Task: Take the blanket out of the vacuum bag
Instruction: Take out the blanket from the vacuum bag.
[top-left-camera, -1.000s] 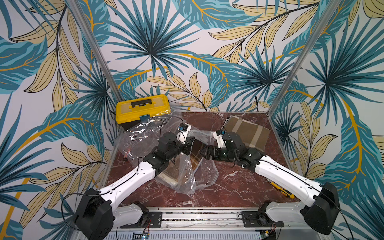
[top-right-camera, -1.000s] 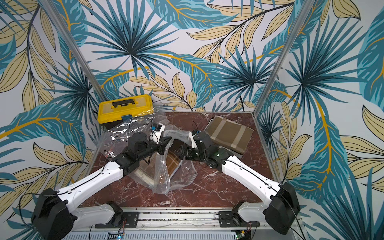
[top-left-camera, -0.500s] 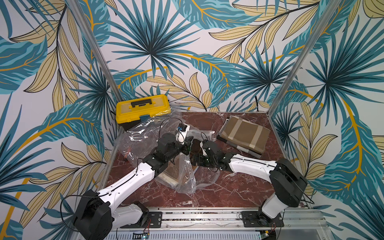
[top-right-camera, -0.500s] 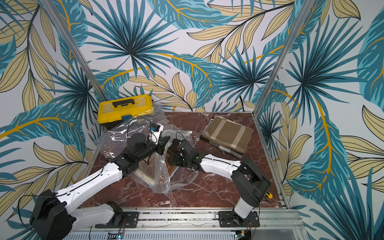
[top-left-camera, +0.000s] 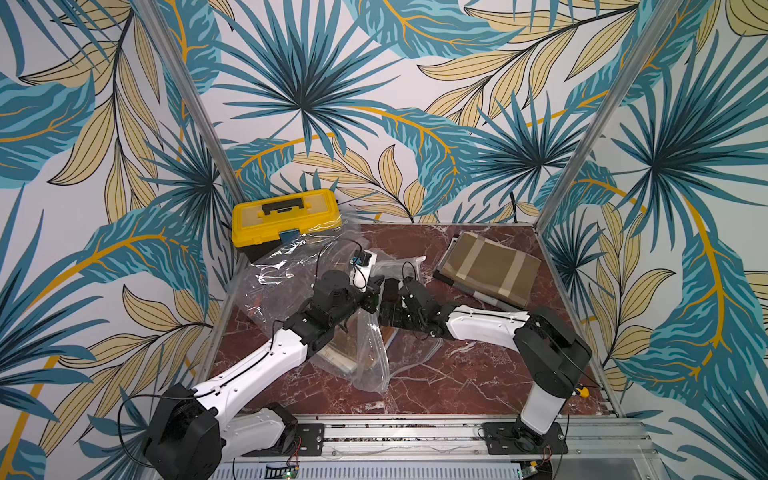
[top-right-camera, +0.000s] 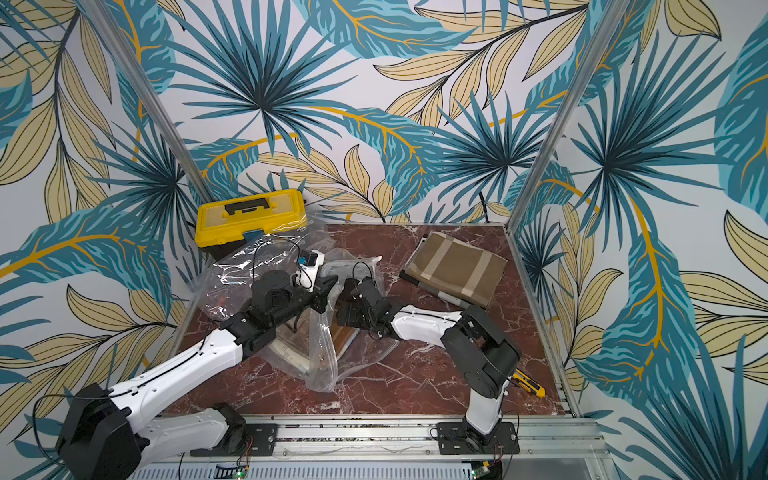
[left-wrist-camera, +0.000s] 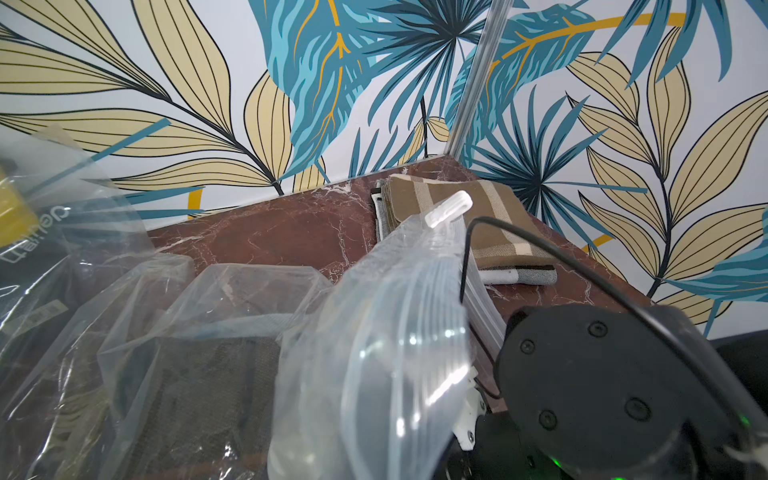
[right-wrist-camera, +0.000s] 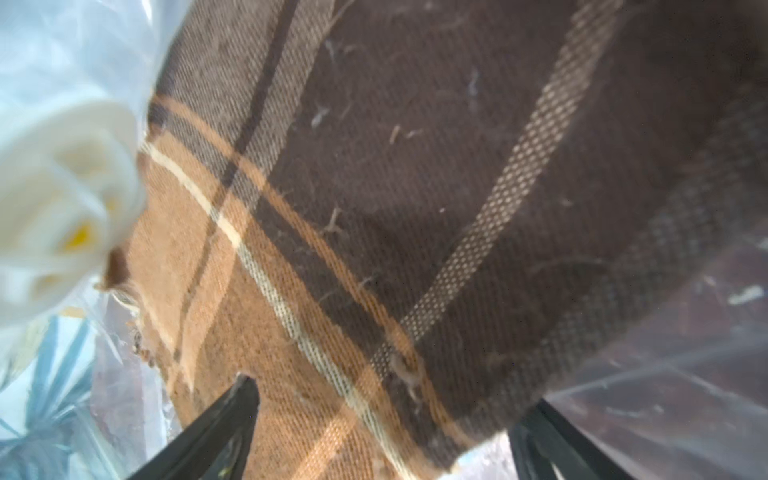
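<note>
While in bag (top-left-camera: 370, 365), R jaws astride blanket (right-wrist-camera: 415, 208).

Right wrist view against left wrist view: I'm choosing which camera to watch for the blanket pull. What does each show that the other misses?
Only the right wrist view: the plaid blanket close up, the open right gripper spread around its corner, and the blurred white valve. Only the left wrist view: the bag's white zip slider, a folded striped cloth in the far corner of the marble table, and the other arm's black housing. Both: the crinkled clear vacuum bag.
</note>
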